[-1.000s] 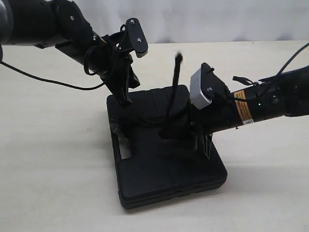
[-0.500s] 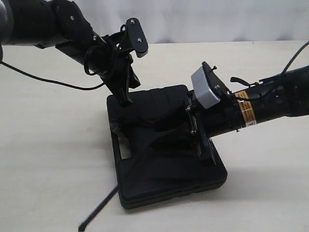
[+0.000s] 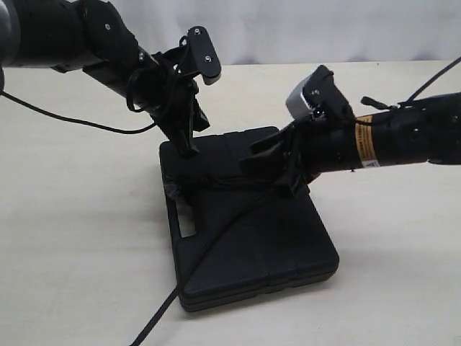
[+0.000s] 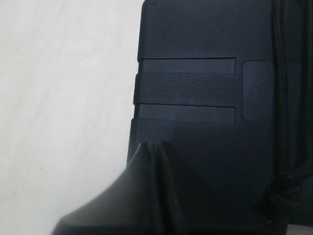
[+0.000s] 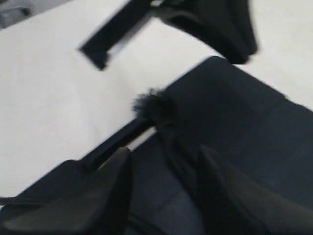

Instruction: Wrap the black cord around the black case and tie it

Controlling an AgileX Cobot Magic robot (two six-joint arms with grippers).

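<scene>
black case (image 3: 259,245): matte black, fine stipple on ribbed bands. black cord (image 3: 216,244): black, braided weave, fuzzy tuft. table (image 3: 72,238): plain cream. right arm (image 3: 410,137): black, yellow-orange label (image 3: 366,148). camera housing (image 3: 301,97): silver-grey. left arm (image 3: 65,32): all black.

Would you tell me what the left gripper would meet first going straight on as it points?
Probably the black case: the left gripper points down at its lid, apparently almost touching, though depth is unclear.
</scene>
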